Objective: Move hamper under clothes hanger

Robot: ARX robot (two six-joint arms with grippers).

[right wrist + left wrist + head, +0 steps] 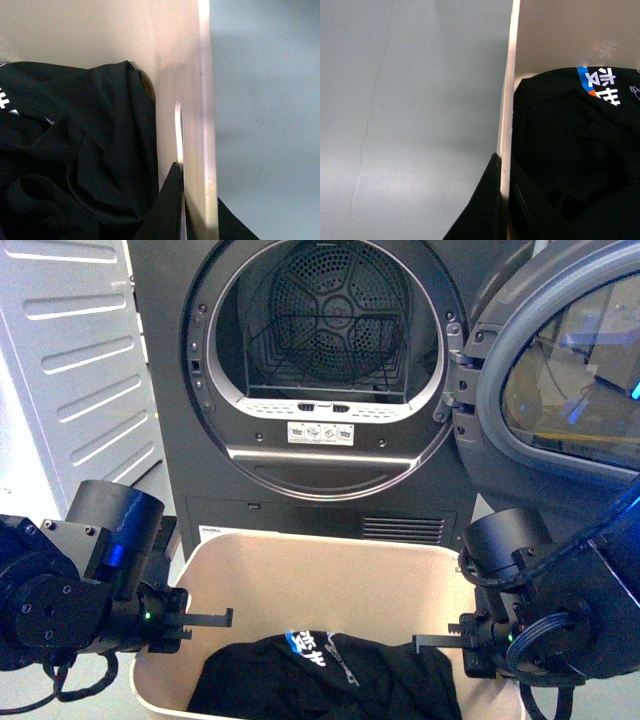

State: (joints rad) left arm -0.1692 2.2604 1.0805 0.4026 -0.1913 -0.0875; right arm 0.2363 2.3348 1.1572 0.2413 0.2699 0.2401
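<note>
Beige hamper [330, 570] stands right in front of the dark grey dryer [320, 370], below its open drum. The dryer door [560, 370] is swung open on your right. A black T-shirt [330, 680] lies crumpled inside the hamper. Your left gripper [205, 620] is clamped on the hamper's left wall, one finger on each side. Your right gripper [435, 643] pinches the right wall the same way, just by the handle slot [178, 130].
</note>
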